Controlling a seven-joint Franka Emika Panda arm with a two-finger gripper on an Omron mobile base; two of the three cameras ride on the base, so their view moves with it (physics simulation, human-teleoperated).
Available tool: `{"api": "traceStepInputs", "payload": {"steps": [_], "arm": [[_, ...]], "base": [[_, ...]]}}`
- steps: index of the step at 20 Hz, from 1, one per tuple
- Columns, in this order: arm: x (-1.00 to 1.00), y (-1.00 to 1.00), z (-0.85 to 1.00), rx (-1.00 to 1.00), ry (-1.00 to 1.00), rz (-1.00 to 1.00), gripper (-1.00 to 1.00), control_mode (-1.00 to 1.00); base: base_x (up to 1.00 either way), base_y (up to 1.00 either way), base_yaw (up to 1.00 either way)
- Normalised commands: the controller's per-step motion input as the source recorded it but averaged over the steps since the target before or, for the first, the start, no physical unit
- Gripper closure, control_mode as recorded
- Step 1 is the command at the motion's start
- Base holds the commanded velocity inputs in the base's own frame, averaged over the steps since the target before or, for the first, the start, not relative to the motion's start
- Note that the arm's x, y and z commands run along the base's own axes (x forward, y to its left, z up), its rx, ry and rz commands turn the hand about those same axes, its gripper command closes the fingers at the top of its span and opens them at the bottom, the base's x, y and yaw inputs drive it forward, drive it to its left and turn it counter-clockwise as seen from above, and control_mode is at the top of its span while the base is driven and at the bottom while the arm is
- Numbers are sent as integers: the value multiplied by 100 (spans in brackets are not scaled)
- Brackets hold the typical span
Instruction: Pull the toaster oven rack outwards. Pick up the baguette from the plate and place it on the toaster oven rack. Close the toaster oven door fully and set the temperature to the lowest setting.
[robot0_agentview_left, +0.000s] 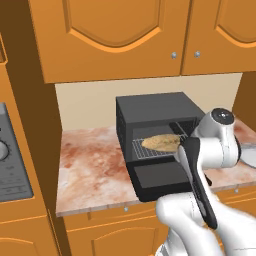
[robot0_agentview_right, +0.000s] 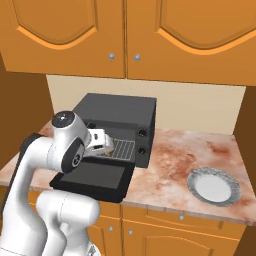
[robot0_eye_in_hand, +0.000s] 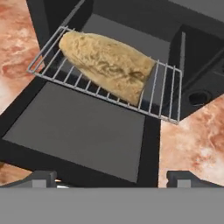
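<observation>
- On a marbled pink counter (robot0_agentview_left: 90, 170), a black toaster oven (robot0_agentview_left: 150, 107) stands with its door (robot0_agentview_left: 160, 177) folded down flat toward the robot.
- The wire rack (robot0_eye_in_hand: 164, 94) is pulled partway out over the door. The baguette (robot0_eye_in_hand: 107, 65) lies on it at a slant, one end near the rack's front edge.
- The gripper (robot0_eye_in_hand: 111, 177) hovers above the door's near edge, fingers spread wide and holding nothing.
- Further right, the plate (robot0_agentview_right: 215, 186) sits on the counter, well apart from the oven.
- Risk: lifting the door while the rack still juts out would likely jam it against the rack, jolt the loaf and leave the door ajar.
</observation>
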Motion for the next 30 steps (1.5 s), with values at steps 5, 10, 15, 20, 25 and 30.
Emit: {"api": "traceStepInputs", "payload": {"steps": [5,10,15,20,25,30], "arm": [[33,-1,-2,13,32,-20,-100,-100],[6,0,-6,13,27,-2,-100,-100],[5,0,-34,12,10,0,-100,-100],[25,-11,-76,5,1,-1,-100,-100],[15,-12,-42,0,-7,-2,-100,-100],[0,-1,-13,0,-21,-1,-100,-100]], "base": [[0,0,0],[0,0,0],[0,0,0],[0,0,0],[0,0,0],[0,0,0]]}}
